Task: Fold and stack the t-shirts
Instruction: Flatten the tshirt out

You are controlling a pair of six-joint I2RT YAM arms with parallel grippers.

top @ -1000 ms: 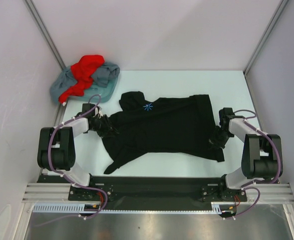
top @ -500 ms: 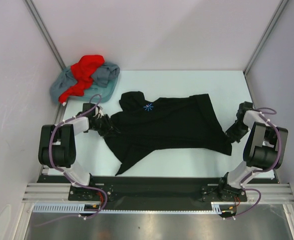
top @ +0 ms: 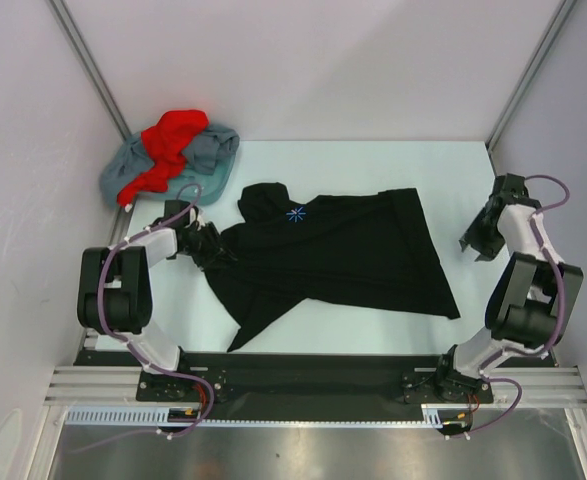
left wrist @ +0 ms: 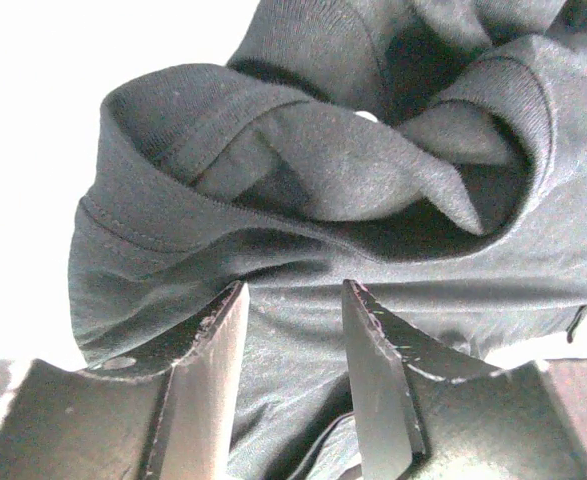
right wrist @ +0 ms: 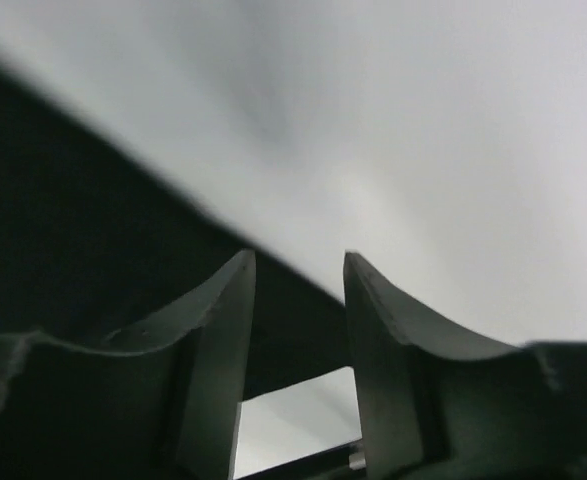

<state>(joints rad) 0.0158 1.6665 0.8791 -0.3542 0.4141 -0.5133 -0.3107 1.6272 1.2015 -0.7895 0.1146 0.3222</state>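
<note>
The black t-shirt (top: pixel 343 265) lay spread flat across the middle of the table (top: pixel 373 165). Its starburst logo (top: pixel 295 213) faced up near the far side, and its lower corner reached toward the right edge. The red t-shirt (top: pixel 170 140) sat heaped on the grey-blue t-shirt (top: pixel 208 150) in the far left corner. The left gripper (top: pixel 213 250) sat low at the black shirt's bunched left sleeve, jaws parted by a moderate gap, with cloth lying loose between the fingers (left wrist: pixel 203 370). The right gripper (top: pixel 475 247) hung near the right edge, apart from the shirt, its jaws moderately wide with nothing between them.
</note>
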